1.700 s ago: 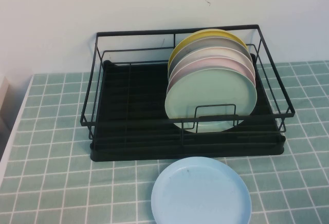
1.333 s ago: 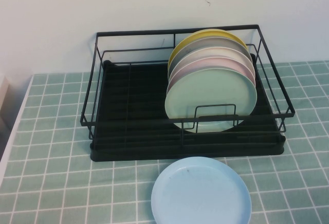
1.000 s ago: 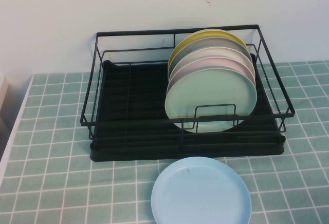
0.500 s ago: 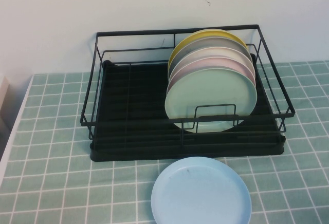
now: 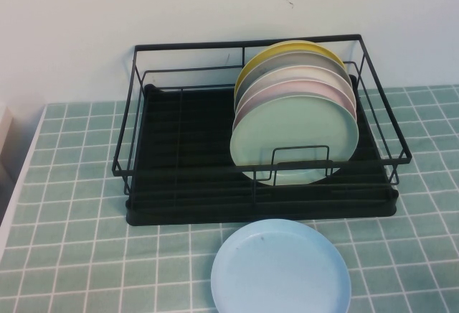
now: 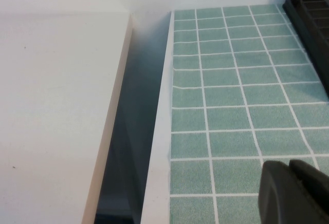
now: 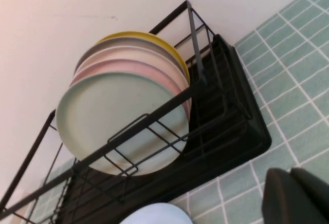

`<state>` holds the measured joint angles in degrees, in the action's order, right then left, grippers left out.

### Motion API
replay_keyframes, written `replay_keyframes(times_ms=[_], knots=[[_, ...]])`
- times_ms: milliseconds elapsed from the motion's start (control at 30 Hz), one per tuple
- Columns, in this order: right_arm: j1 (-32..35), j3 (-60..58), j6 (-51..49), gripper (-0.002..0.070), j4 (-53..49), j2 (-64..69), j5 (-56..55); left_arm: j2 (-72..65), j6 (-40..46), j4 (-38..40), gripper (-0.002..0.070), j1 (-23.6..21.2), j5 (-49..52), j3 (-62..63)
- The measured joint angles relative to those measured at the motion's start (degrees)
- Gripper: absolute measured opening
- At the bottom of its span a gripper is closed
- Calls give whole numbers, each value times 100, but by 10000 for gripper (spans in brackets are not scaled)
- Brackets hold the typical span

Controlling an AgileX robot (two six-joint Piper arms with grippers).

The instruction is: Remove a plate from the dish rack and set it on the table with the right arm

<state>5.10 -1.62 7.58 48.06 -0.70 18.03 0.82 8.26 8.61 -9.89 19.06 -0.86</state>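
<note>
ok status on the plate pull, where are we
Left gripper parked off the rack's left; right gripper short of the dish rack. Mint plate racked, frontmost. Light blue plate on table before it.

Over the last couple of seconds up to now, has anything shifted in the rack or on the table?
Nothing has visibly changed. The green plate stands at the front of the row in the dish rack, and the blue plate lies on the table as before. No arm enters the high view; the left tool hangs over the table's left edge, and the right tool faces the rack.
</note>
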Motion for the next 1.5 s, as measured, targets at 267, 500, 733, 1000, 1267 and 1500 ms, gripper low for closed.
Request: replay_keyframes(times_ms=[267, 500, 733, 1000, 1267, 1500], knots=[[0, 190, 1144, -1, 462, 0, 690, 0, 0, 0, -4, 0, 0, 0], [0, 2261, 3125, -1, -208, 1458, 1766, 0, 0, 0, -4, 0, 0, 0], [-59, 4528, 4325, -1, -1333, 3880, 3495, 0, 0, 0, -4, 0, 0, 0], [-567, 6344, 5294, -1, -1381, 5853, 4065, 0, 0, 0, -4, 0, 0, 0], [-1441, 7603, 6244, -1, -1647, 7641, 4126, 0, 0, 0, -4, 0, 0, 0], [-1725, 8284, 6993, 228, -1714, 8648, 4080, 0, 0, 0, -4, 0, 0, 0]])
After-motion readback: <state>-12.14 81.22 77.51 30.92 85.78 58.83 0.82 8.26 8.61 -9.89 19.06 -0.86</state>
